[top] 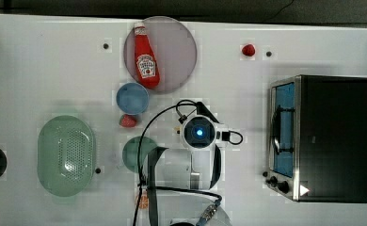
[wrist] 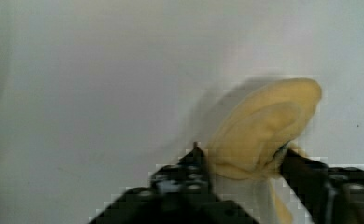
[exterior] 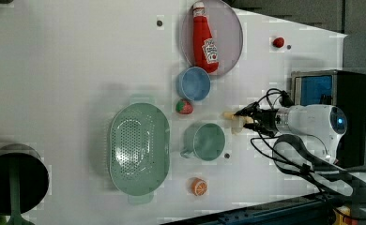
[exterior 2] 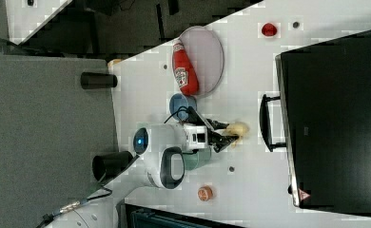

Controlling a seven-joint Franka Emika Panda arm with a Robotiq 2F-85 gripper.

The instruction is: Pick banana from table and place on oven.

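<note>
On my top view, left to right, the white surface (top: 40, 70) carries a green colander (top: 65, 155), a ketchup bottle (top: 145, 59) on a grey plate (top: 177, 47), then the oven (top: 332, 136). At the wrist, my fingers (wrist: 194, 163) pinch the banana (wrist: 264, 130), which lies on the surface before the oven door.

Between my matt black fingers (wrist: 189, 175) I am feeling the banana (wrist: 264, 130), soft and matt like foam, lying beneath me on the smooth white table (wrist: 101, 84).
</note>
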